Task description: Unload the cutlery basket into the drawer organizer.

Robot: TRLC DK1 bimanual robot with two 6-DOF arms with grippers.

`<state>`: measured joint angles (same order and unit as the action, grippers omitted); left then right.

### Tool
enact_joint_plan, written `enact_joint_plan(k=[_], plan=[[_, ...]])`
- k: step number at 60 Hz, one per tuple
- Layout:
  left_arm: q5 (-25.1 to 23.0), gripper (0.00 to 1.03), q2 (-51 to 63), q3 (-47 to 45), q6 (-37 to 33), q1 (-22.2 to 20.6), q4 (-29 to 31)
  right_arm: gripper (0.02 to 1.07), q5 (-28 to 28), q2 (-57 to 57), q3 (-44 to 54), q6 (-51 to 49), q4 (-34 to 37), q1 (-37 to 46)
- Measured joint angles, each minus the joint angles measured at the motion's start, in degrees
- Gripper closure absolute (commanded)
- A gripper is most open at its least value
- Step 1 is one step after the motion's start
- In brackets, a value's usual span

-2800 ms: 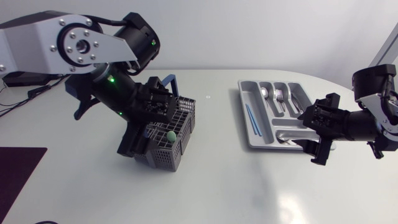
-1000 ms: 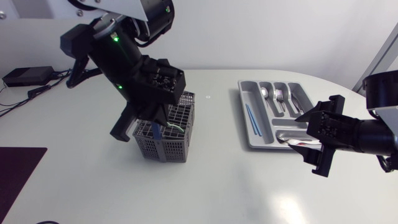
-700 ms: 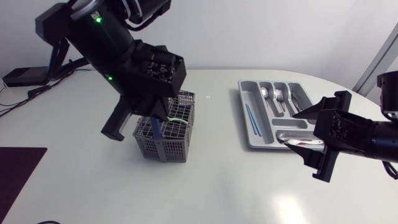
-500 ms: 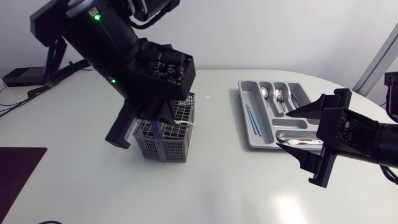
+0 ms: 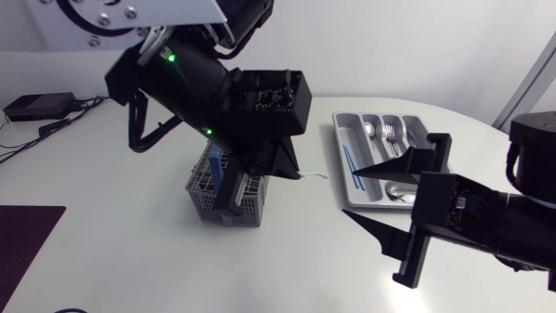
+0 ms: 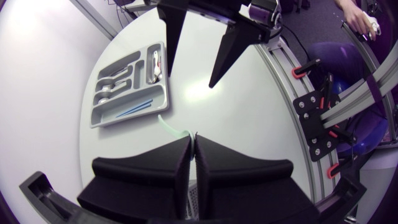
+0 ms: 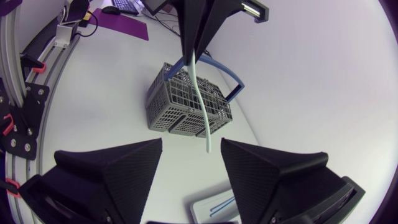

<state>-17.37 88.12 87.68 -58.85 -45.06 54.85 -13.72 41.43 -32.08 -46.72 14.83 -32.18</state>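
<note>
My left gripper (image 5: 291, 171) is shut on one end of a pale green spoon (image 5: 314, 176), held in the air to the right of the grey cutlery basket (image 5: 221, 198). In the left wrist view the spoon (image 6: 166, 126) sticks out ahead of the closed fingertips. The grey drawer organizer (image 5: 341, 130) lies further right, holding blue chopsticks (image 5: 351, 167), spoons and a fork. My right gripper (image 5: 350, 193) is open and raised in front of the organizer, pointing at the spoon. From the right wrist the spoon (image 7: 202, 106) hangs ahead of the open fingers, over the basket (image 7: 180, 115).
The basket has a blue handle (image 7: 225, 73). A dark purple mat (image 5: 22, 239) lies at the table's front left edge. A black box with cables (image 5: 39, 106) sits at the back left.
My left arm has lifted the green spoon out of the basket and carried it right, toward the organizer. My right gripper has risen and swung left from the organizer's front to face it.
</note>
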Motion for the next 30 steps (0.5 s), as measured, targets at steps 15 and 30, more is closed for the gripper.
enact_joint_plan(k=[15,30], plan=[[-4.8,0.99,0.0,0.0,0.6,1.0,-0.5,0.57,0.4,4.4,1.0,0.1,-7.1,-1.0],[-7.6,0.99,0.7,0.0,0.7,1.2,0.1,0.66,1.6,8.5,1.2,0.1,-12.4,-2.4]])
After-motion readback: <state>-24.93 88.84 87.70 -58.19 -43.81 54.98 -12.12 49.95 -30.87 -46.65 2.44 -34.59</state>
